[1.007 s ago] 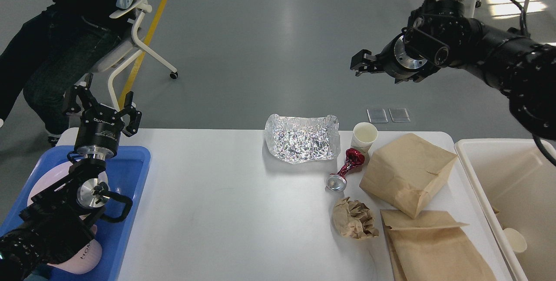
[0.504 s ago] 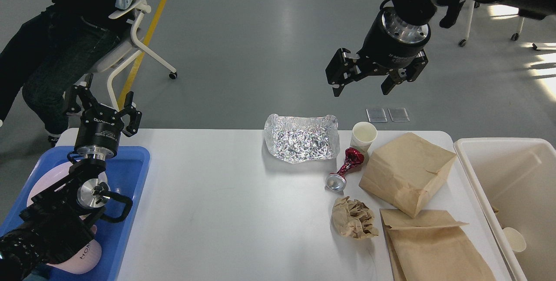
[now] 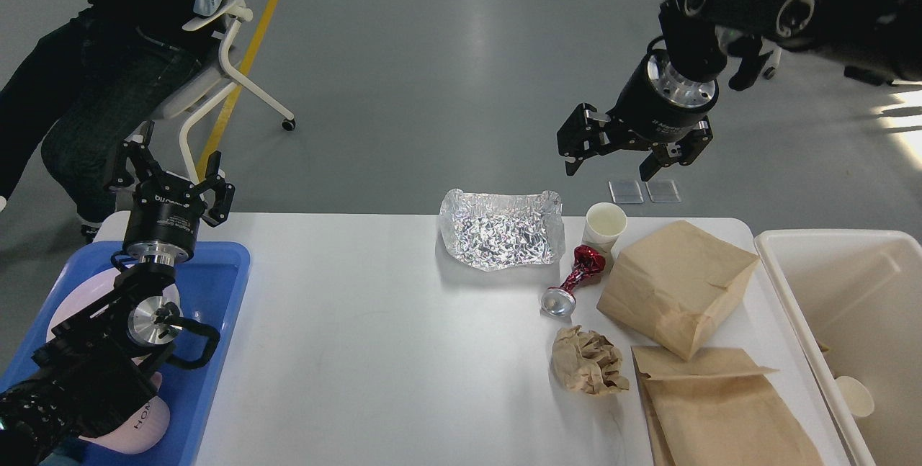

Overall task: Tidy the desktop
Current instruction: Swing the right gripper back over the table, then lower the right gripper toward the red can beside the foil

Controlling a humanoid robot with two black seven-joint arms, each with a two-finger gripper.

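Observation:
The white desktop (image 3: 360, 351) carries litter on its right half: a crumpled foil sheet (image 3: 501, 229), a white paper cup (image 3: 603, 225), a crushed red can (image 3: 573, 280), a crumpled brown paper ball (image 3: 587, 361), a puffed brown paper bag (image 3: 676, 286) and a flat brown bag (image 3: 720, 412). My right gripper (image 3: 612, 166) hangs open and empty in the air above the paper cup, fingers pointing down. My left gripper (image 3: 169, 171) is open and empty, raised above the far end of the blue tray (image 3: 209, 286).
The blue tray at the left edge holds pink-white dishes (image 3: 137, 423). A cream bin (image 3: 843, 322) at the right edge holds a paper cup (image 3: 855, 397). A seated person (image 3: 94, 55) and a chair (image 3: 216, 70) are beyond the table's far left.
My right arm swung from pointing sideways to pointing down, then moved slightly right and lower toward the paper cup. The left arm and the things on the desktop have not moved.

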